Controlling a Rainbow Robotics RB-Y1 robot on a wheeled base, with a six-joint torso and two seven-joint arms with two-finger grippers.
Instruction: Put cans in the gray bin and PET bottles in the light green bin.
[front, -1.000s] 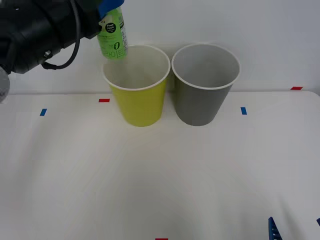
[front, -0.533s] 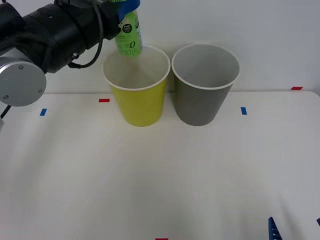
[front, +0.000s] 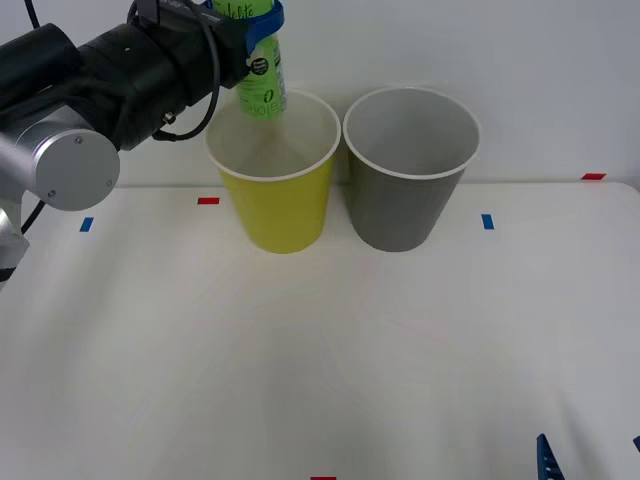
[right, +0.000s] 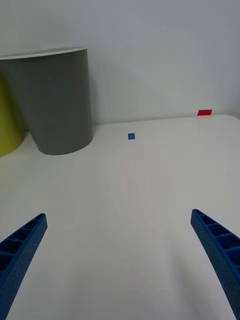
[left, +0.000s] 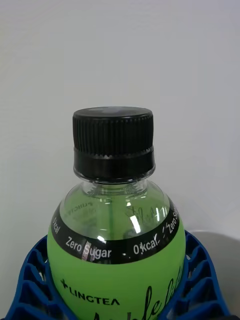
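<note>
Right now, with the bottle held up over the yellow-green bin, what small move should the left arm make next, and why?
Probably open the left end effector. It is shut on the PET bottle, whose base hangs above the light green bin, inside its rear rim, so letting go should drop it in.

- The white table (front: 320, 350) is big and flat.
- The light green bin (front: 275, 185) stands on it at the far side, a bit to the left.
- The gray bin (front: 408, 180) stands just beside it on the right.
- Small blue tape marks (front: 87, 224) and red tape marks (front: 208, 201) are stuck flat on the table.
</note>
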